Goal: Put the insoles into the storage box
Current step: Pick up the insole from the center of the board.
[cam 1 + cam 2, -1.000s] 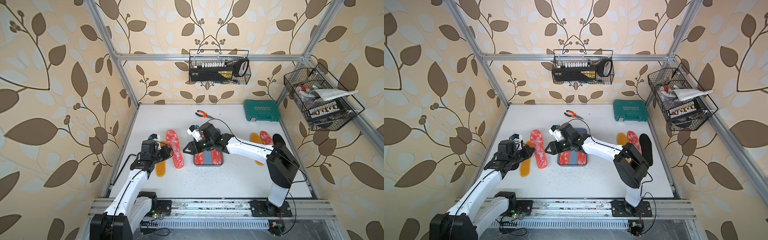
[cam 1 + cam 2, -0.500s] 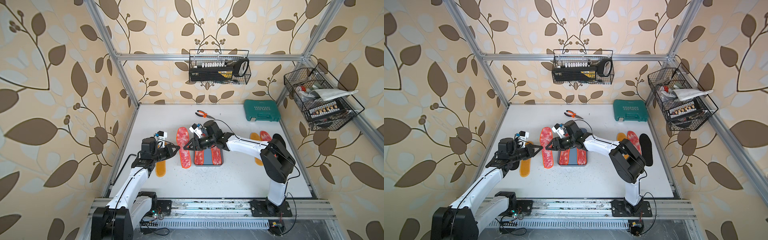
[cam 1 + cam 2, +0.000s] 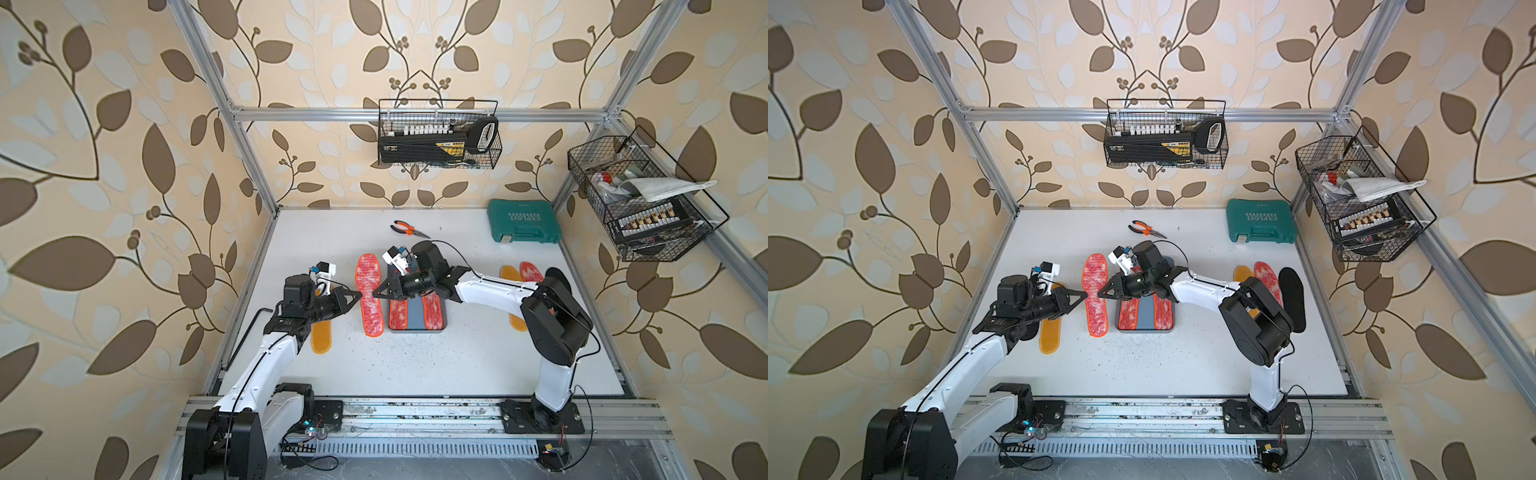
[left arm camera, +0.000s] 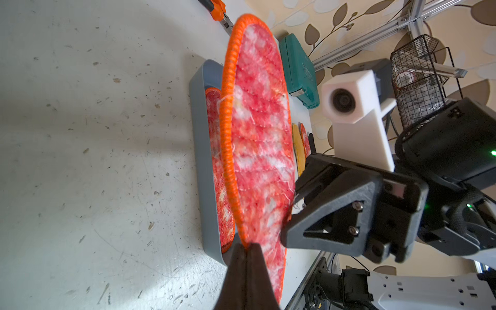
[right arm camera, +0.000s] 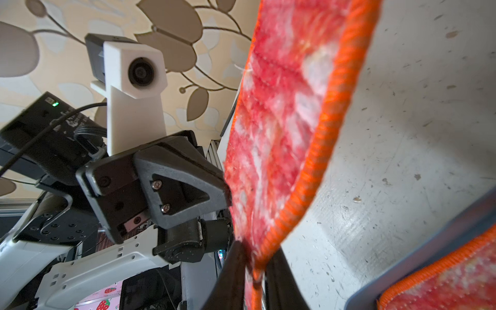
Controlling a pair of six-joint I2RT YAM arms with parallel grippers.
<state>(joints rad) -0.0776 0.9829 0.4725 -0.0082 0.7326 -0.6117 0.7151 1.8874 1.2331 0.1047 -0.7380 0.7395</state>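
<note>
Red-speckled insole (image 3: pixel 369 301), toe toward back wall (image 3: pixel 332 166), pinched by left tool (image 3: pixel 357 296) and right tool (image 3: pixel 376 292).

The only word that can be read is "EXPLOIT", in pale letters beside a row of small chevrons on the lid of the green tool case (image 3: pixel 524 232) at the desk's (image 3: pixel 457 357) far right corner, upside down in both top views, while the yellow label (image 3: pixel 451 146) on the black box (image 3: pixel 411 153) in the back wire basket (image 3: pixel 436 101) is too small to read.

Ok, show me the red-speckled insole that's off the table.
The insole in the left gripper's jaws, beside the storage box; two others lie inside it, one flat further right.
</note>
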